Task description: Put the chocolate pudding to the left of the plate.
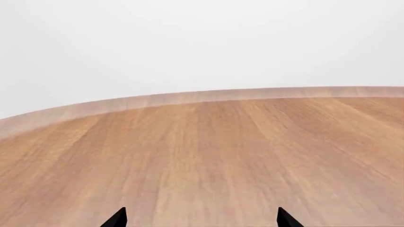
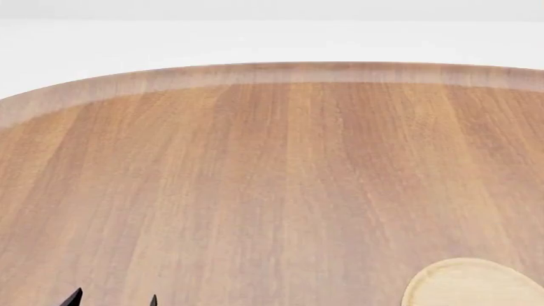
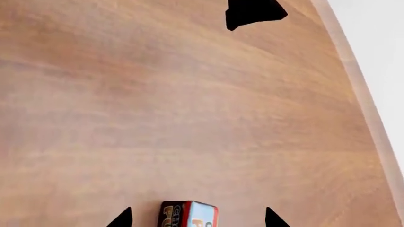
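Observation:
The chocolate pudding [image 3: 188, 213] shows only in the right wrist view, as a small carton with a dark brown face, red edge and light blue top, lying on the wooden table. My right gripper [image 3: 197, 218] is open and straddles the carton, with a gap of bare wood on each side between it and the fingertips. The plate [image 2: 472, 284], a pale tan disc, sits at the head view's lower right corner, partly cut off. My left gripper [image 1: 202, 218] is open over bare wood with nothing between its fingertips; its tips [image 2: 112, 298] peek in at the head view's lower left.
The round wooden table [image 2: 255, 191] has a raised rim [image 2: 272, 73] at the far side, white beyond it. The rim [image 3: 353, 71] also runs along one side in the right wrist view. A black shape [image 3: 252, 12] lies further along the table; I cannot tell what it is.

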### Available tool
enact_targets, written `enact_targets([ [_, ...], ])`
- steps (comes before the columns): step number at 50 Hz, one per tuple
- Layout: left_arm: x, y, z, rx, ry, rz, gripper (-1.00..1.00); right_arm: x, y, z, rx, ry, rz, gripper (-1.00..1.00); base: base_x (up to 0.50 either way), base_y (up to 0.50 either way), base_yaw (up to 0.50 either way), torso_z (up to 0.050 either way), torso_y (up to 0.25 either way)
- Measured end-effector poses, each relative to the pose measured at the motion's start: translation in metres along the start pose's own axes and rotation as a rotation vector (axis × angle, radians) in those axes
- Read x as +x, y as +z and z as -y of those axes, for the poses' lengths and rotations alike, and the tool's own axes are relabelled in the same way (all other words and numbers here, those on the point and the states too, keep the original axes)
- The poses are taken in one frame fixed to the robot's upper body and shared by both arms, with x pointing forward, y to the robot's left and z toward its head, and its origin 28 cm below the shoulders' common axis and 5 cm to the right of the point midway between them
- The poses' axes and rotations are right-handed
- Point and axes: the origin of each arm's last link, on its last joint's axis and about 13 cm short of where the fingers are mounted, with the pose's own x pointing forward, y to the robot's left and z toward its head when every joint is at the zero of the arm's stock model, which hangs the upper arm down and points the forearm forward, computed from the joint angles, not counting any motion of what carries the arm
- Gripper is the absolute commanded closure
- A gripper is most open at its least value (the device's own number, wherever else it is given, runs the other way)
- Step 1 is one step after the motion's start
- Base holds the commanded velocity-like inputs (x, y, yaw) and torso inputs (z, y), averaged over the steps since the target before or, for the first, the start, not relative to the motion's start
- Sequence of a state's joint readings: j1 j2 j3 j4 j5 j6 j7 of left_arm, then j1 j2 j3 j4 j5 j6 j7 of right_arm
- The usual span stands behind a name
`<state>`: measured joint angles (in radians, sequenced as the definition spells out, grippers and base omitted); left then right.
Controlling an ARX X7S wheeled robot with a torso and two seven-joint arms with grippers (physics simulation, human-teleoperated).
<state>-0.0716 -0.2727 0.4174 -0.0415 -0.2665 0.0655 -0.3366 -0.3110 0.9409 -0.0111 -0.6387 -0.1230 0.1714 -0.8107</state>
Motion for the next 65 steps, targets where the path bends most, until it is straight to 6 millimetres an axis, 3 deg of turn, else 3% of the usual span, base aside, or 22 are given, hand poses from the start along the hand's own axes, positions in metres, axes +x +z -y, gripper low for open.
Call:
enact_targets([
  [19, 0.0, -0.001, 0.001, 0.006, -0.002, -0.002, -1.0, 0.0, -0.029, -0.009, 0.097, -0.049, -0.03, -1.0, 0.0, 0.0, 0.0, 0.0, 0.0],
  [44, 0.0, -0.002, 0.002, 0.009, -0.005, -0.005, -1.0, 0.016, -0.063, -0.022, 0.216, -0.087, -0.032, -1.0, 0.0, 0.0, 0.0, 0.0, 0.0],
  [65, 0.001, -0.003, 0.003, 0.013, -0.01, -0.008, -1.0, 0.026, -0.078, -0.031, 0.269, -0.098, -0.02, -1.0, 0.0, 0.0, 0.0, 0.0, 0.0],
])
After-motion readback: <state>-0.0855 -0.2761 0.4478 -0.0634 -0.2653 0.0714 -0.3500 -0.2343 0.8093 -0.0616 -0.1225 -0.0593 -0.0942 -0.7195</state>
